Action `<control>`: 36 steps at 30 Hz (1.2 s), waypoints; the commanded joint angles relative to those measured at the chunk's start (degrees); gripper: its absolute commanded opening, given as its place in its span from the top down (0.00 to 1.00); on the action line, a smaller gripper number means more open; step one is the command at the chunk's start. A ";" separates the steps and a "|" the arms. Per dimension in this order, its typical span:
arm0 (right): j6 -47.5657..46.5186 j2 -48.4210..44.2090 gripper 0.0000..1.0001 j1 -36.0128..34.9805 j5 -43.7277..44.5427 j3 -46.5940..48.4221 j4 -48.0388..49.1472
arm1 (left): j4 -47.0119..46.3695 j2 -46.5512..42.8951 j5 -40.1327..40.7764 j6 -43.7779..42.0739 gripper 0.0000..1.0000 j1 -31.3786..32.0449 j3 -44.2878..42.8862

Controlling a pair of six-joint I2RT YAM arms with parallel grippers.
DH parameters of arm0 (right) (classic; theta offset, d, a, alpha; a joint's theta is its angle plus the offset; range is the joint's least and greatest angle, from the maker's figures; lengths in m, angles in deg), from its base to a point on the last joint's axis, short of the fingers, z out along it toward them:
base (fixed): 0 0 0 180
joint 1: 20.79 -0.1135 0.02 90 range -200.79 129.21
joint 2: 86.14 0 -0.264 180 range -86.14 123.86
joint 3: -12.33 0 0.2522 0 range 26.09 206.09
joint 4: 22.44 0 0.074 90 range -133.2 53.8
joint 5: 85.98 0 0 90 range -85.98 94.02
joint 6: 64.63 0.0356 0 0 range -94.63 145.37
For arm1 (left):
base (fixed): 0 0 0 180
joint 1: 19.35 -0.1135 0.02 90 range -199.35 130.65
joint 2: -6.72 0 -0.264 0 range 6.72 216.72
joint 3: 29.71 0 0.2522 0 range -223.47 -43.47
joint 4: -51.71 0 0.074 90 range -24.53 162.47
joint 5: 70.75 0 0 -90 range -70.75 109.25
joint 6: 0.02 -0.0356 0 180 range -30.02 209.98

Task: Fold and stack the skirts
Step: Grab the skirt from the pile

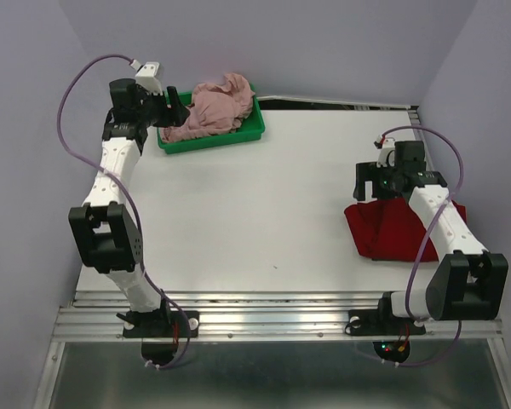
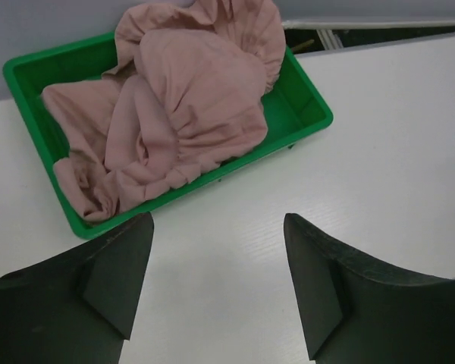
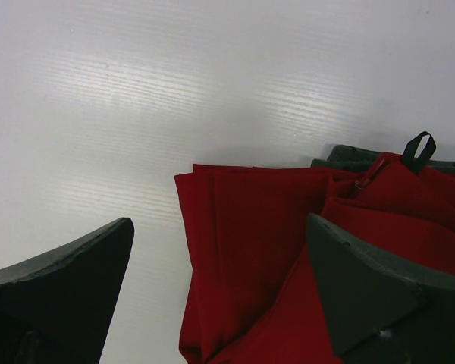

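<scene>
The dusty pink ruffled skirt [image 1: 217, 106] lies crumpled in the green tray [image 1: 211, 142] at the back left. It also shows in the left wrist view [image 2: 189, 98], filling the tray [image 2: 23, 91]. My left gripper [image 1: 174, 107] [image 2: 216, 227] is open and empty, over bare table just in front of the tray. The dark red skirt [image 1: 379, 232] lies folded on the table at the right. My right gripper [image 1: 373, 189] [image 3: 218, 224] is open and empty above the skirt's folded left edge [image 3: 258, 243], with one finger over the cloth and one over the table.
Purple walls close in the table at the back and both sides. A dark gap [image 1: 341, 104] runs along the back right edge. A metal rail [image 1: 272, 315] holds the arm bases at the near edge. A black loop [image 3: 418, 148] sticks up from the red skirt.
</scene>
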 commanded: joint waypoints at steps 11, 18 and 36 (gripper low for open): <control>-1.36 5.47 0.00 0.46 1.53 6.55 -3.82 | -17.55 29.11 -12.64 19.69 0.46 -2.81 -22.68; -1.62 8.19 0.00 0.46 1.18 6.90 -4.08 | -17.64 36.06 -8.77 17.67 0.53 -4.48 -27.17; -2.24 12.85 0.00 0.46 2.06 7.69 -4.61 | -17.64 48.99 -6.22 15.74 0.50 -4.14 -38.87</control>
